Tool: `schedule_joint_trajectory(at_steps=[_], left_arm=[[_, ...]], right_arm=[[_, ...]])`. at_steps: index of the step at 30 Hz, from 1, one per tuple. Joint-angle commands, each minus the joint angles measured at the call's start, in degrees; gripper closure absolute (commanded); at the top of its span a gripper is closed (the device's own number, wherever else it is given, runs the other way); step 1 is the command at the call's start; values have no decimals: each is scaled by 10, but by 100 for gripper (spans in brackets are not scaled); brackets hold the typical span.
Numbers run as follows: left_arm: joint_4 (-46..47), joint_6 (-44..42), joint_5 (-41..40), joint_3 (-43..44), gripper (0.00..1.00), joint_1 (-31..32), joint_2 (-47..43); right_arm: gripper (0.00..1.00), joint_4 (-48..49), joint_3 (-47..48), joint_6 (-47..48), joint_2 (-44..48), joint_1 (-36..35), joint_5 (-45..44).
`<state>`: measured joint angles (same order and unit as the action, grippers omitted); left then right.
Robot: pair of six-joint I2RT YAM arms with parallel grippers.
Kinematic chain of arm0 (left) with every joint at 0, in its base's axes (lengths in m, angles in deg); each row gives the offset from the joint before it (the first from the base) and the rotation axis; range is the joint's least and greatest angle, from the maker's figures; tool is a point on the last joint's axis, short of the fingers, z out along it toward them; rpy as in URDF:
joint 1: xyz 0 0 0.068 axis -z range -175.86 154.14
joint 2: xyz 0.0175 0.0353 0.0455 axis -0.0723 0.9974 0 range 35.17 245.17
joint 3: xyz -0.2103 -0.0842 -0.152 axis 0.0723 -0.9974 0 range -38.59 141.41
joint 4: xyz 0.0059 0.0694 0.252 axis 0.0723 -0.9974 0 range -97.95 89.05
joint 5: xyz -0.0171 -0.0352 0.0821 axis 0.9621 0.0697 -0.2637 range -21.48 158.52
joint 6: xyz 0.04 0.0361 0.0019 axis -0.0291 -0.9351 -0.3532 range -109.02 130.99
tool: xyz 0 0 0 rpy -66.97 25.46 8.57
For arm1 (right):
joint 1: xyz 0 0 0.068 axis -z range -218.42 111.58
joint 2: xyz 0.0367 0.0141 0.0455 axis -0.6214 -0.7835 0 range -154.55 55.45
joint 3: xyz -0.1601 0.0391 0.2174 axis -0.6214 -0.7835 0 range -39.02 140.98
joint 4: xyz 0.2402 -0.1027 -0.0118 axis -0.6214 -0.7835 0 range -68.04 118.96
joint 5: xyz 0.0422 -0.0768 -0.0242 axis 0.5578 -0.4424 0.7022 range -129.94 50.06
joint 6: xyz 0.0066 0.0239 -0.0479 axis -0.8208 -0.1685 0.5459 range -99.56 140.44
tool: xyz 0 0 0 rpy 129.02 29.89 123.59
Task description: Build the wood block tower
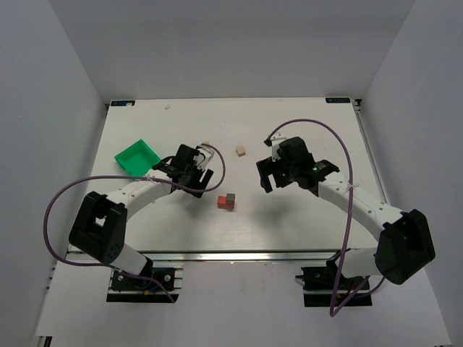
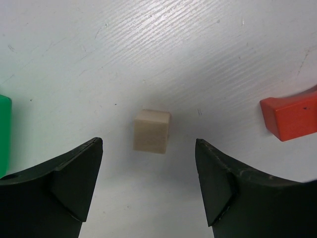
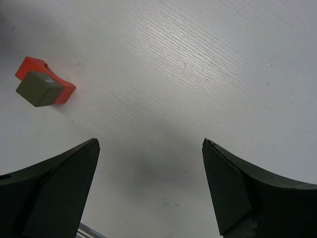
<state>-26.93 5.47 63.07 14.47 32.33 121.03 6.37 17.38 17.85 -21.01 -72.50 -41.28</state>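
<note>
The tower's base, a red-orange block [image 1: 222, 204], lies mid-table with a grey-brown cube [image 1: 231, 197] on its right end; both show at the upper left of the right wrist view, the red block [image 3: 63, 90] and the cube [image 3: 38, 89]. My left gripper [image 2: 148, 148] is open over the table, and a pale beige cube [image 2: 152, 130] lies just ahead between the fingertips, untouched. In the top view that gripper [image 1: 201, 160] is left of the stack. A second beige cube [image 1: 241, 150] lies further back. My right gripper [image 1: 266, 173] [image 3: 149, 141] is open and empty, right of the stack.
A green plastic bin [image 1: 137, 156] stands at the left of the table, its edge at the left of the left wrist view [image 2: 4, 134]. The red block's end [image 2: 292, 118] shows at that view's right. A tiny pale bit [image 1: 168, 106] lies near the back edge.
</note>
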Motion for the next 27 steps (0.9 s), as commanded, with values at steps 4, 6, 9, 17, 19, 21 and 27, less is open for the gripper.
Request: schedule_joint_trajectory(at_steps=[4, 6, 9, 17, 19, 21, 27], left_arm=[[22, 17, -23, -7, 19, -8, 4], [27, 20, -23, -13, 22, -13, 4], [31, 21, -16, -19, 26, -20, 5], [44, 19, 14, -21, 36, -34, 20], [48, 17, 24, -22, 42, -36, 25], [51, 17, 33, -23, 43, -36, 27], [49, 15, 32, -25, 51, -37, 29]], right_arm=[[11, 1, 23, 0, -1, 3, -3], [11, -1, 24, 0, -1, 3, -5], [11, -2, 25, 0, -3, 3, -6], [11, -6, 27, -1, -7, 3, -11], [11, -5, 26, -2, -6, 3, -12], [11, -5, 26, -3, -5, 3, -12], [11, -6, 27, -5, -2, 3, -9]])
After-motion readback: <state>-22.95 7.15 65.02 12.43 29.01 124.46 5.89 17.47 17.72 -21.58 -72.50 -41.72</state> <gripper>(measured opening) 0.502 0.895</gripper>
